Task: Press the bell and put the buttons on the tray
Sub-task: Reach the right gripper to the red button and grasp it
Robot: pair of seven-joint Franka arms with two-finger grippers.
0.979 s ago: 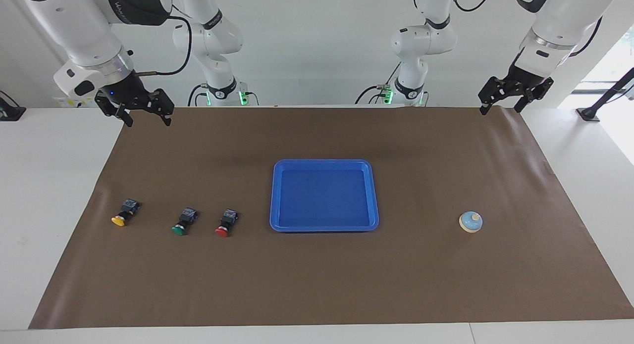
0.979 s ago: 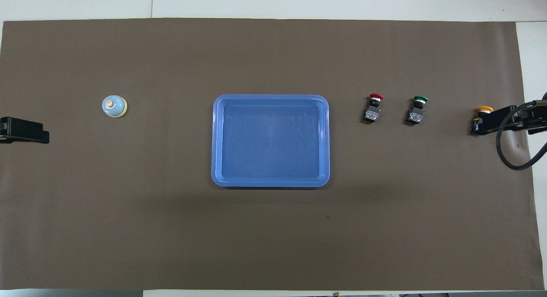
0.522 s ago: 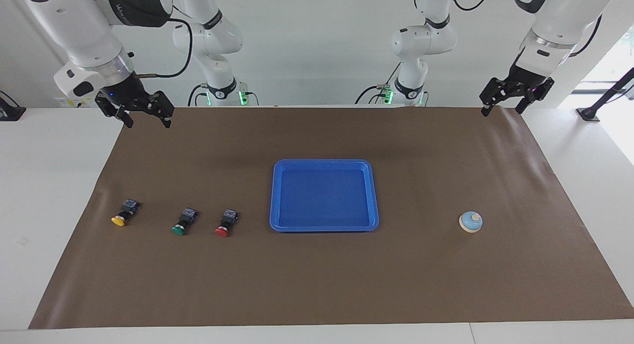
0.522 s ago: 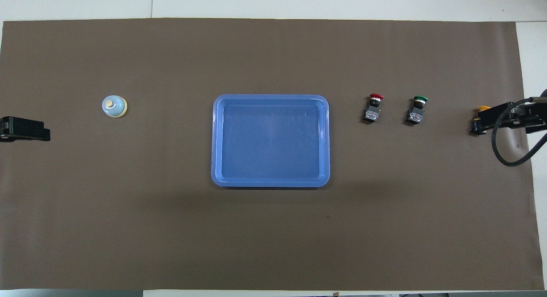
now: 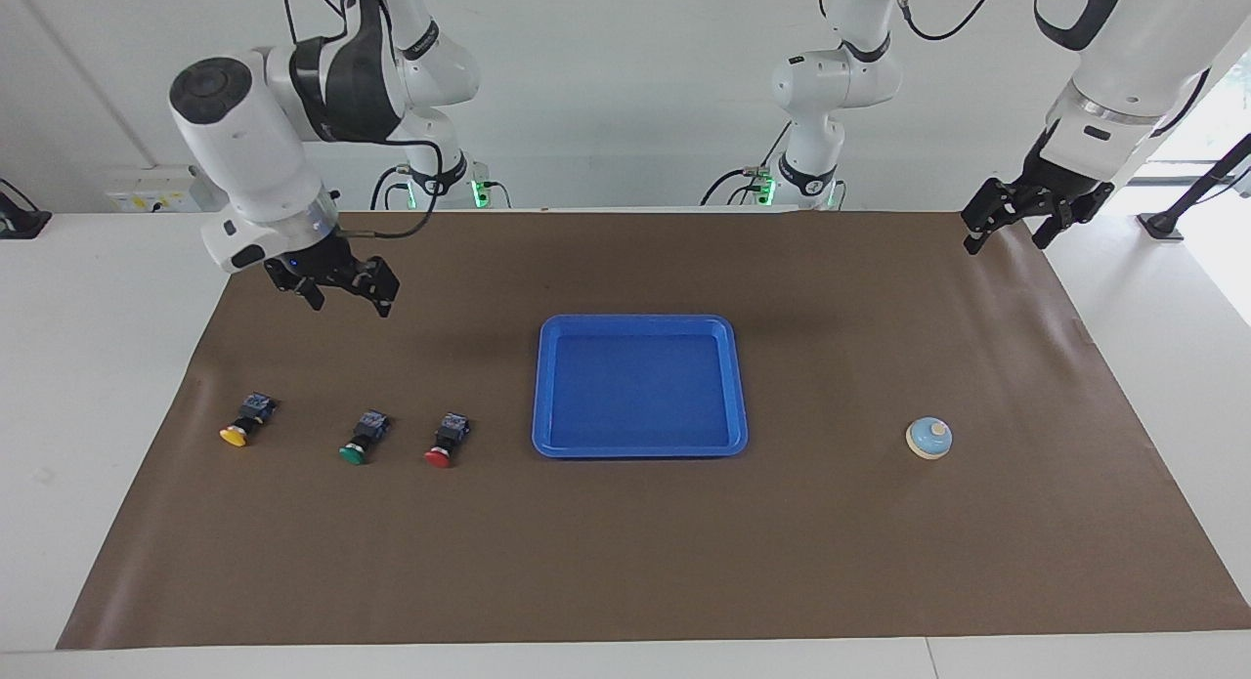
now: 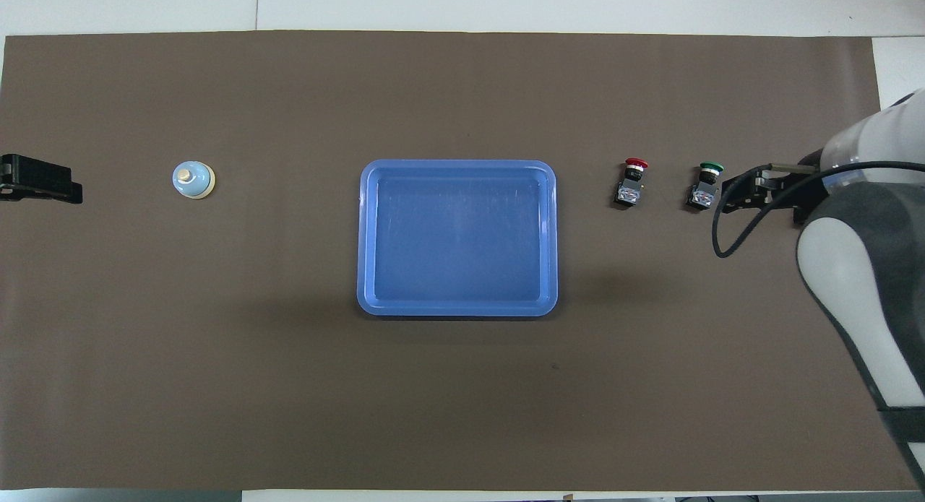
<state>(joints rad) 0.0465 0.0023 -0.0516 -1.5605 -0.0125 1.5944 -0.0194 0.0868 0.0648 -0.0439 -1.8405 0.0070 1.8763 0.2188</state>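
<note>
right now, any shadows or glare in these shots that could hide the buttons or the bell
Facing view: soft shadows only, a faint one on the mat beside the tray; bright window glare stays off the table, past the left arm's end. Overhead view: light sheen on the tray floor; the right arm covers the yellow button, while the bell shows plainly.

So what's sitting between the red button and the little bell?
Only the tray. It lies on the brown mat between the red button and the bell; the facing view shows it plainly, with nothing in it.
</note>
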